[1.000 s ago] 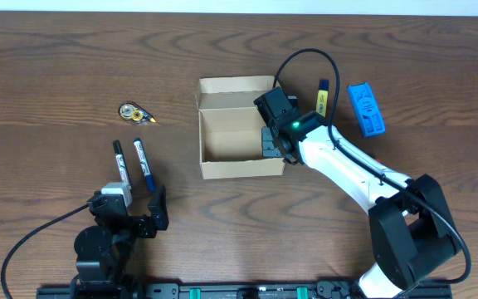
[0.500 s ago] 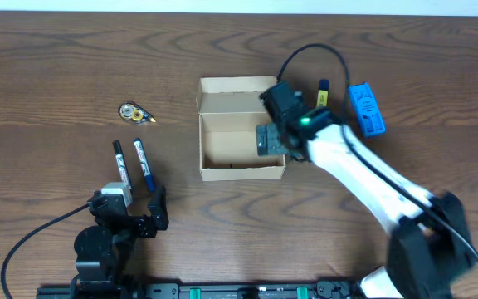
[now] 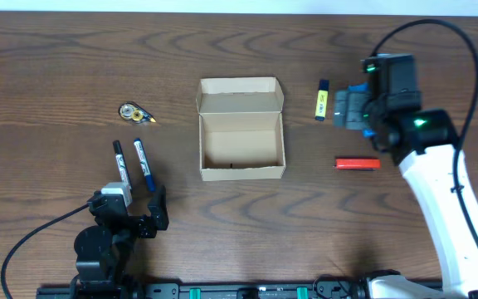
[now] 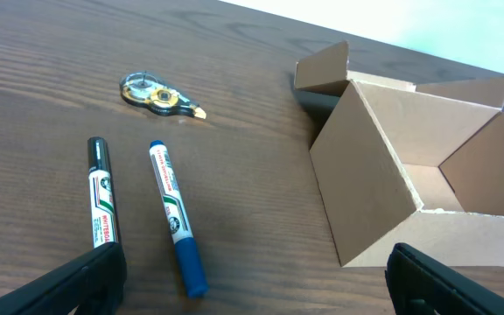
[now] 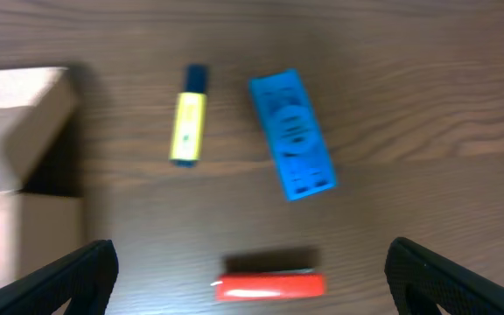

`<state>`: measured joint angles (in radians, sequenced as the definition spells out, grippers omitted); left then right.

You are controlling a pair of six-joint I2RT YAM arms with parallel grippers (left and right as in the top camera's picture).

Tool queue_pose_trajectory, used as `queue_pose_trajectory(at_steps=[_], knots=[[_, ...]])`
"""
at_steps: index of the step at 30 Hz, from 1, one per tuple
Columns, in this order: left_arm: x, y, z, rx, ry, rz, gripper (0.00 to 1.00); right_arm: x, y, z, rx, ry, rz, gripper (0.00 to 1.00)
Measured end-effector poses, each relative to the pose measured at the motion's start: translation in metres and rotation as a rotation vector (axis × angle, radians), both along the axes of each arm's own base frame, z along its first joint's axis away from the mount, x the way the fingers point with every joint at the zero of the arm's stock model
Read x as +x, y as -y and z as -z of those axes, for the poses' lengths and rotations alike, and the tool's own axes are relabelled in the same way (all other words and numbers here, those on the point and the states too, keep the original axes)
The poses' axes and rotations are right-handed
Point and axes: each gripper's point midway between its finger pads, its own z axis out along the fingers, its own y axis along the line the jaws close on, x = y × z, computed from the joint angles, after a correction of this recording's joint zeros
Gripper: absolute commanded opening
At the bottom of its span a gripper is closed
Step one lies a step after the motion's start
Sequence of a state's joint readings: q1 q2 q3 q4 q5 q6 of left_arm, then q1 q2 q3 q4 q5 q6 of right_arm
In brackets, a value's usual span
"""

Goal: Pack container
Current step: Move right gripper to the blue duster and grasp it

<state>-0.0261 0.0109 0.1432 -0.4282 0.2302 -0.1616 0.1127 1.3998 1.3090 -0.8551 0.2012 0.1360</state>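
The container (image 3: pixel 241 129) is an open tan cardboard box in the middle of the table, its lid flap folded back; the inside that shows is bare. My right gripper (image 3: pixel 349 109) hangs open to the box's right, above a blue block (image 5: pixel 292 136), holding nothing. In the right wrist view a red marker (image 5: pixel 271 285) lies on the table below the spread fingers (image 5: pixel 68 278), with a yellow highlighter (image 5: pixel 187 116) further off. My left gripper (image 4: pixel 252 289) stands open low at the front left, close to a blue marker (image 4: pixel 174 213) and a black marker (image 4: pixel 101 203).
A correction tape roller (image 3: pixel 134 113) lies at the left, beyond the two markers. The red marker (image 3: pixel 357 164) lies right of the box, the yellow highlighter (image 3: pixel 322 101) between box and right gripper. The box's left wall (image 4: pixel 366 188) stands to the right of the left gripper.
My right arm has left the box's right side and swung right, over the blue block, its jaws opening. The red marker now shows where the arm covered the table. The left arm is still.
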Motion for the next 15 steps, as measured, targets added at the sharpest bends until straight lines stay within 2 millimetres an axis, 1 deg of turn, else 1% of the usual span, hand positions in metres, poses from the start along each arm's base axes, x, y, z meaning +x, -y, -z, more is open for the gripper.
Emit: queue_pose_trajectory(at_steps=[3, 6, 7, 8, 11, 14, 15], knots=[[0.000, 0.000, 0.000, 0.000, 0.000, 0.000, 0.95, 0.010, 0.029, 0.007, -0.011, -0.009, 0.007, 0.99], [0.000, 0.000, 0.000, 0.000, 0.000, 0.000, 0.95, 0.021, 0.054, 0.021, -0.016, -0.028, 0.013, 0.99], [0.000, 0.000, 0.000, 0.000, 0.000, 0.000, 0.95, 0.028, 0.062, 0.028, -0.017, -0.031, 0.006, 0.99], [0.000, 0.000, 0.000, 0.000, 0.000, 0.000, 0.95, 0.032, 0.065, 0.032, -0.019, -0.031, -0.001, 0.99], [0.000, 0.000, 0.000, 0.000, 0.000, 0.000, 0.95, 0.046, 0.076, 0.057, -0.030, -0.067, -0.042, 0.99], [0.000, 0.000, 0.000, 0.000, 0.000, 0.000, 0.95, 0.058, 0.080, 0.081, -0.039, -0.097, -0.080, 0.99], [0.000, 0.000, 0.000, 0.000, 0.000, 0.000, 0.95, 0.062, 0.080, 0.092, -0.041, -0.111, -0.095, 0.99]])
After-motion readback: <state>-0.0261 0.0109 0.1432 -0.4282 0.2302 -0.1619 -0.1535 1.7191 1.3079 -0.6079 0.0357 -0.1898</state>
